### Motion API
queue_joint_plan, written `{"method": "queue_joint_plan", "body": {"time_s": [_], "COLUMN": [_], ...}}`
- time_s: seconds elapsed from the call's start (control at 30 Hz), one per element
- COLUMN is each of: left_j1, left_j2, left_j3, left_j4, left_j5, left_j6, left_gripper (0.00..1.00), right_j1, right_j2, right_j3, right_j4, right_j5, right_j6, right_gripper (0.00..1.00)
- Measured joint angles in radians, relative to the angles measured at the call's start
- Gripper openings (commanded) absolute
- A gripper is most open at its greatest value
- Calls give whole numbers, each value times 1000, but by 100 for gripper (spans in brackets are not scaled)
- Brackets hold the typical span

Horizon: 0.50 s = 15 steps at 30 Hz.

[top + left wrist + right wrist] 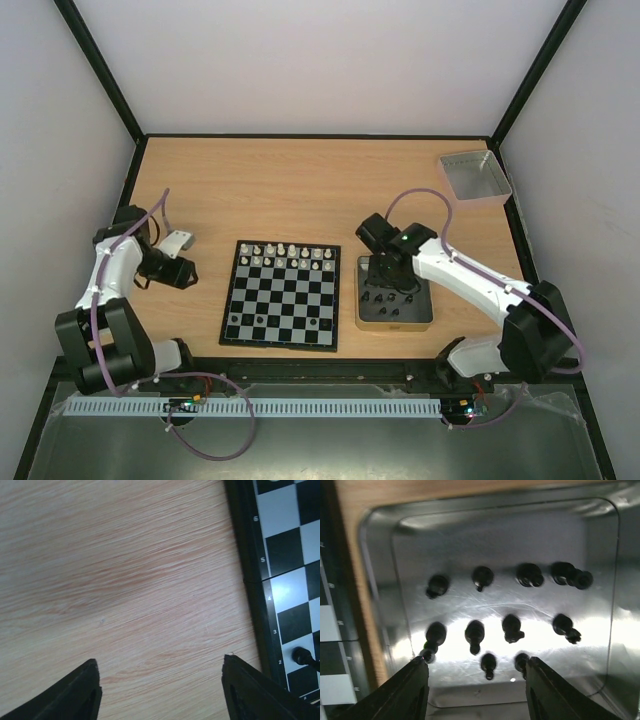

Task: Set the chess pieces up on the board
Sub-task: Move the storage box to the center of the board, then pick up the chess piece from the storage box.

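Observation:
The chessboard [282,296] lies at the table's middle. White pieces [285,257] fill its far two rows; some black pieces [262,320] stand near its front. Several black pieces [475,632] stand in the shallow metal tin [395,318] right of the board. My right gripper [476,672] is open above the tin, its fingers either side of a black piece [488,664]. My left gripper [160,675] is open and empty over bare wood left of the board's edge [250,570], where one black piece [301,656] shows.
A grey square tray [474,176] sits at the far right corner. A small white bracket sits on the left arm. White walls with black posts enclose the table.

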Motion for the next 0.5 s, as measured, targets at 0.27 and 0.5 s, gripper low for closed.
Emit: {"method": "queue_joint_plan", "body": {"time_s": [0.27,0.5], "left_j1": [-70,-98], "left_j2": [-44,-44], "left_j3": [0,0], "left_j4": [-1,5], "left_j5": [-2,-31], "left_j6": [-40,-69], "left_gripper": [70,71], "right_j1": [-65,-119], "right_j2": [-57,-58], "right_j3": [-84,-84], "right_j4": [29,75], "right_j5": [-13,-57], "right_j6": [6,-13], "right_gripper": [46,68]}}
